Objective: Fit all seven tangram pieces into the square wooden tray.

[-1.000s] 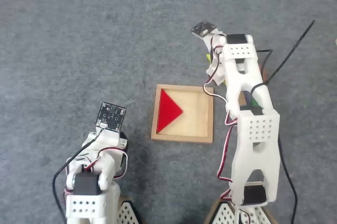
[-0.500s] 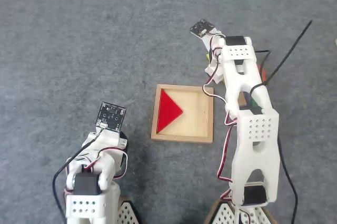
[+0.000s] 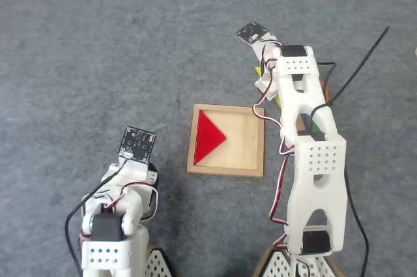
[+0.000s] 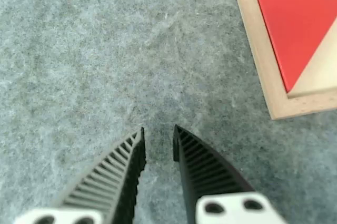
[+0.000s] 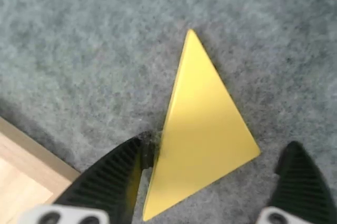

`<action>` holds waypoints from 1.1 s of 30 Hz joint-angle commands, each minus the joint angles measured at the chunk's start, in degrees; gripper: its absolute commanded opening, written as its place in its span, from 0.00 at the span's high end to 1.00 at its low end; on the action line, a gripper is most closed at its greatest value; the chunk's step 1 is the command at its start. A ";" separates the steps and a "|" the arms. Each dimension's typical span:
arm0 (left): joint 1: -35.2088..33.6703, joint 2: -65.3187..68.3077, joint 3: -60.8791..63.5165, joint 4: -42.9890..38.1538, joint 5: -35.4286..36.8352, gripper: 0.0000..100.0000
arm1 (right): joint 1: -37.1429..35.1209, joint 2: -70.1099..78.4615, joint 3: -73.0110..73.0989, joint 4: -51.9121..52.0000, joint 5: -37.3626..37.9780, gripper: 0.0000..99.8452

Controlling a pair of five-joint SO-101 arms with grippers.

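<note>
One red triangle (image 3: 207,137) lies in the square wooden tray (image 3: 225,171), at the centre of the high view. My right gripper (image 5: 216,147), fingers wide apart, straddles a yellow triangle (image 5: 202,124) beside the tray. My left gripper (image 4: 158,138), fingers narrowly apart, hangs over grey felt (image 4: 79,50).

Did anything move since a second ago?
Hardly. The right gripper edged a touch toward the table's far side, jaws open astride the yellow triangle piece, gripping nothing. The left gripper, the red triangle piece and the square wooden tray stayed put.
</note>
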 commanded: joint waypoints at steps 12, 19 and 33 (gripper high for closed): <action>-0.09 -1.23 -0.66 0.18 -0.62 0.91 | 1.45 0.22 -1.41 4.88 0.62 0.83; -0.09 -1.23 -0.66 0.18 -0.62 0.91 | 0.31 -8.75 -1.41 14.20 0.26 0.83; -0.09 -1.23 -0.66 0.18 -0.62 0.91 | -4.35 -17.80 -1.41 22.90 -0.18 0.83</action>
